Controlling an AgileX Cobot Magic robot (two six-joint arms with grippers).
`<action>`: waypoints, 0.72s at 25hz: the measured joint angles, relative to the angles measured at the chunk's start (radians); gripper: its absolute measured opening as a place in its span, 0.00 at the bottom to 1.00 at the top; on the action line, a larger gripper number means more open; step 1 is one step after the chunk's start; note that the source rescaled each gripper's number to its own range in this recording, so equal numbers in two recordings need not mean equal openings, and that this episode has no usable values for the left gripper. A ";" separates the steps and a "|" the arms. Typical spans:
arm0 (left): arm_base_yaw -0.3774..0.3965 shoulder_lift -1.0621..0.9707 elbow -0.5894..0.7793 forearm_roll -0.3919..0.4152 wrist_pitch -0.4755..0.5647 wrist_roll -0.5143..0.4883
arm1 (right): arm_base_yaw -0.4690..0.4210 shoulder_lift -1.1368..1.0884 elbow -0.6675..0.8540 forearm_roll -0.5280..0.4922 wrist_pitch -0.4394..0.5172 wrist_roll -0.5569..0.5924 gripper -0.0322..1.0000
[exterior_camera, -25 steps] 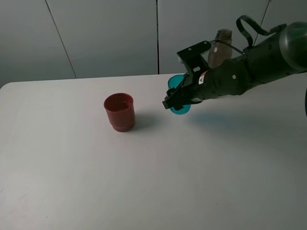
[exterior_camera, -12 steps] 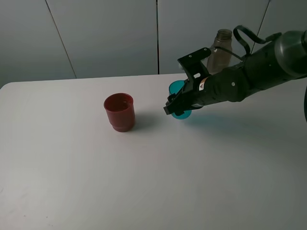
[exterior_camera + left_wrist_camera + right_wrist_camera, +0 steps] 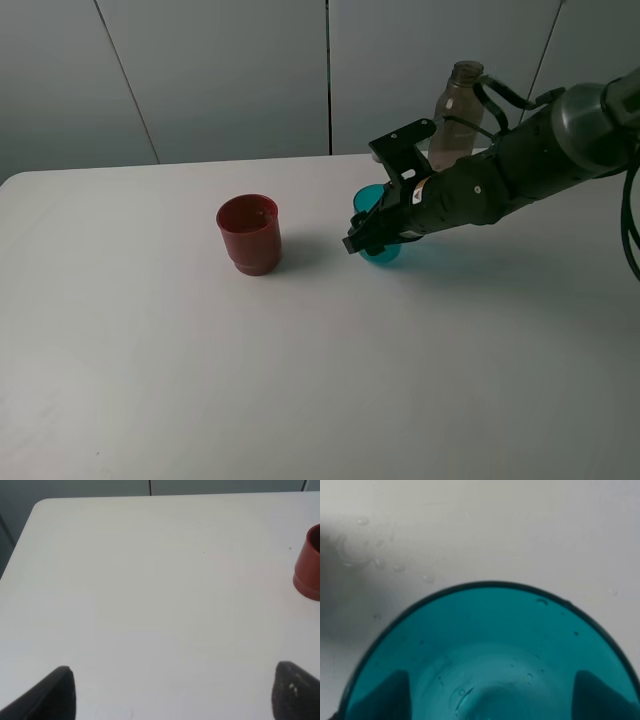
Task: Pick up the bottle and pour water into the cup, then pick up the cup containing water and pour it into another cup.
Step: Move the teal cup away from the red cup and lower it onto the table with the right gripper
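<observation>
Now, right gripper (image 3: 372,238): clamped on the teal cup (image 3: 378,222), low over the table (image 3: 300,380)
Red cup (image 3: 249,233): upright, apart, nothing between
Bottle (image 3: 455,104): upright behind the arm
Left gripper (image 3: 170,692): fingers spread wide, holding nothing
Droplets (image 3: 370,562): beside the cup

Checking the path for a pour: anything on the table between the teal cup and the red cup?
Nothing. In the exterior high view, only bare white table lies between the teal cup, held by the right tool, and the red cup.
</observation>
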 joint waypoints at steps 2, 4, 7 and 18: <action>0.000 0.000 0.000 0.000 0.000 0.000 | 0.000 0.000 0.000 0.000 -0.002 0.018 0.13; 0.000 0.000 0.000 0.000 0.000 0.000 | 0.000 0.000 0.000 0.000 -0.004 0.062 0.62; 0.000 0.000 0.000 0.000 0.000 0.000 | 0.000 0.000 0.000 0.000 -0.008 0.085 0.96; 0.000 0.000 0.000 0.000 0.000 0.000 | 0.000 -0.016 0.000 0.000 0.013 0.093 0.99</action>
